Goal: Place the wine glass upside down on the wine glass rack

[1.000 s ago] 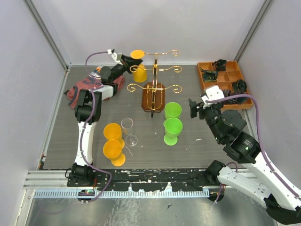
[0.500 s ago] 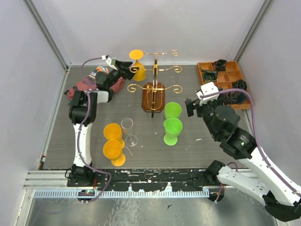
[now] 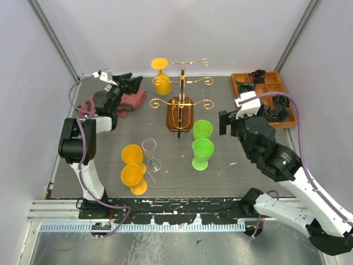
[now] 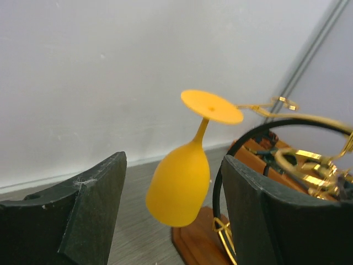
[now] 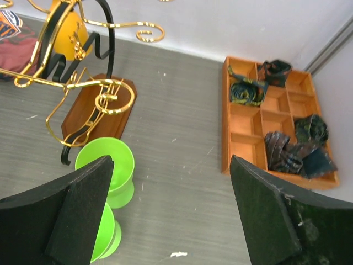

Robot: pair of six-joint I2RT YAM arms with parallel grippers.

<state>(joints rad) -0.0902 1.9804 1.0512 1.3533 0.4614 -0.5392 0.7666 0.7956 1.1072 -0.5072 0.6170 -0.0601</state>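
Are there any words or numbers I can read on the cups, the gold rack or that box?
None: no word, number or sign can be read in any view.
The orange wine glass, the wine glass rack, the green glasses and the brown tray look plain.
The red cloth has an orange and dark patch, too blurred to tell if it is lettering.

The left arm (image 3: 77, 144) stood folded upright over its base, forearm reaching toward the far side. The left gripper (image 3: 131, 84) was spread wide and held nothing. The right arm (image 3: 276, 160) stretched forward and inward, and the right gripper (image 3: 225, 123) likewise gaped, empty.
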